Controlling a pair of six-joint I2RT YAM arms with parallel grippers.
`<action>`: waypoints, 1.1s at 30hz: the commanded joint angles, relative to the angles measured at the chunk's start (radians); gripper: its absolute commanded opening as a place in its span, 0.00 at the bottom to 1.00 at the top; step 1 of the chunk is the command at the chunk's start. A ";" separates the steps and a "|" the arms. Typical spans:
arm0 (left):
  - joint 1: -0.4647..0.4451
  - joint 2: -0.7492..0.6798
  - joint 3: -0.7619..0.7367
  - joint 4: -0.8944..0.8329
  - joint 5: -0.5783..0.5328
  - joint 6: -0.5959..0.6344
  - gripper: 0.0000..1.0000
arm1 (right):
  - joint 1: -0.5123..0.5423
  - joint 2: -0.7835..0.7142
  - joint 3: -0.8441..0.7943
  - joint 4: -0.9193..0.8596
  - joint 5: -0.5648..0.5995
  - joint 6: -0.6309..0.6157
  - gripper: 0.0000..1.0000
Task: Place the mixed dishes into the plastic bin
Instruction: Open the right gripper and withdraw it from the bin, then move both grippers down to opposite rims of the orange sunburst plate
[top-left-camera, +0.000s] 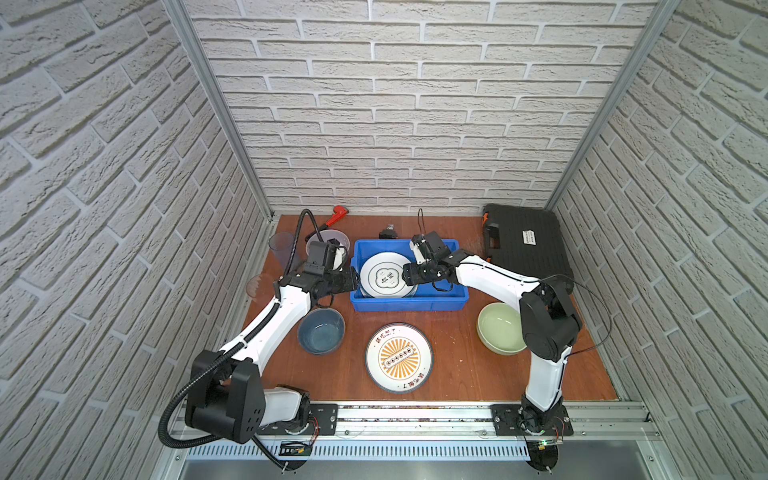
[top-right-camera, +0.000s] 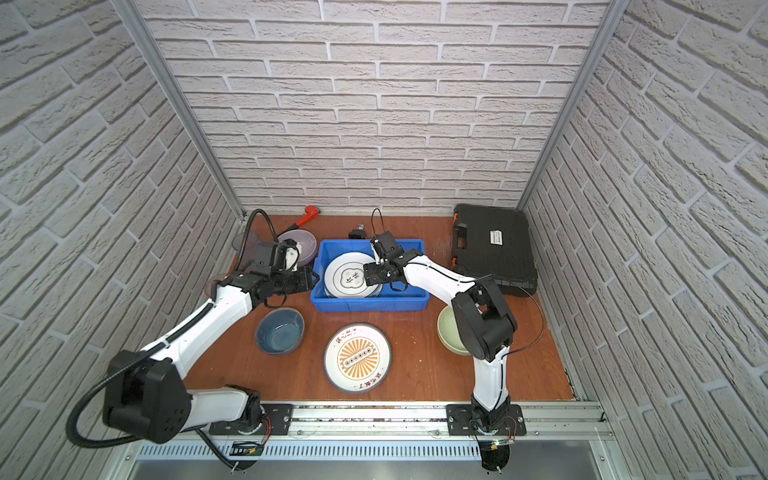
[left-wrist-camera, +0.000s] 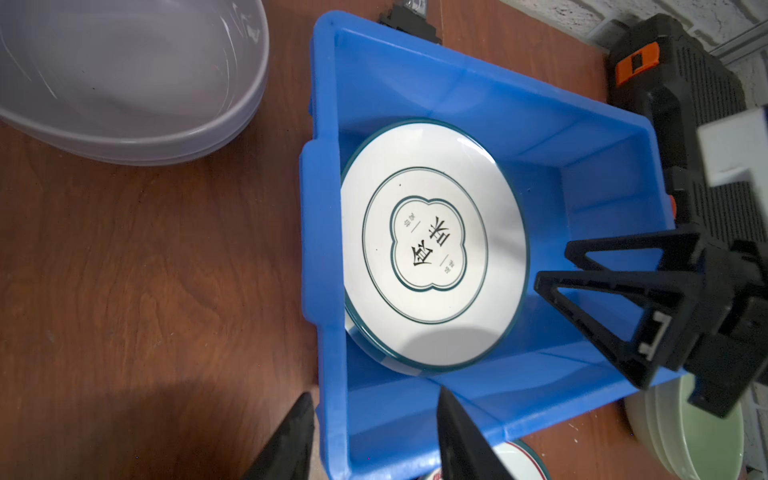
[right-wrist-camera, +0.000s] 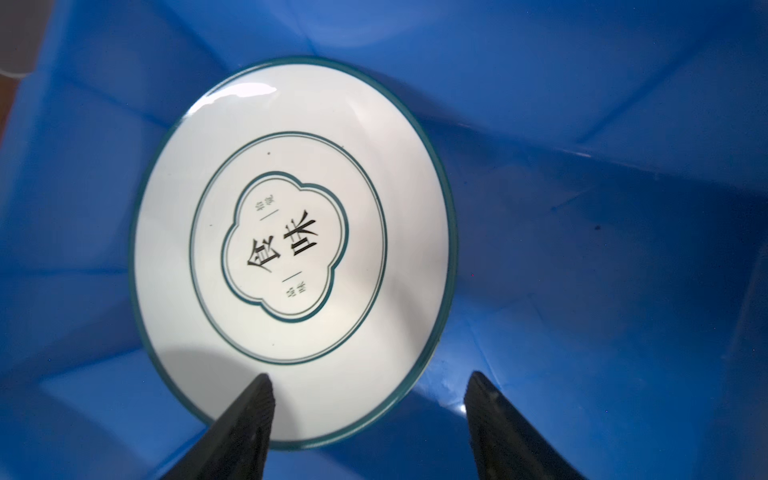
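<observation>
Setting down the teal-rimmed lettered plate (right-wrist-camera: 291, 249) looks like the step in hand. To finish it well, the right jaws should rise straight up before swinging away, so that no tip hooks the plate's rim or the wall of the plastic bin (right-wrist-camera: 582, 124). The left jaws should back off toward 9 o'clock without dragging the bin.

The right jaws stand wide apart and hold nothing. They are poised over the plate's 3 o'clock side as the top views show it; whether a tip touches the plate I cannot tell. The left jaws are also apart, straddling the bin's 9 o'clock wall without clamping it, one tip outside and one inside.

The plate lies face up in the bin, toward its 9 o'clock end. On the bench (top-left-camera: 457, 374) the orange-sunburst plate (top-left-camera: 399, 358) sits at 6 o'clock from the bin. The dark blue bowl (top-left-camera: 321, 331) is at 7 o'clock, the pale green bowl (top-left-camera: 498, 332) at 4 o'clock and the lilac bowl (top-right-camera: 305, 243) at 10 o'clock, so most of the task seems left.
</observation>
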 joint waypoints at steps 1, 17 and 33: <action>-0.029 -0.053 0.006 -0.077 -0.060 0.027 0.53 | 0.024 -0.139 -0.018 -0.034 0.052 -0.075 0.77; -0.302 -0.269 -0.158 -0.200 -0.178 -0.062 0.62 | 0.054 -0.560 -0.349 -0.151 -0.108 -0.012 0.70; -0.653 -0.282 -0.348 -0.186 -0.348 -0.389 0.37 | 0.141 -0.818 -0.830 0.094 -0.206 0.274 0.65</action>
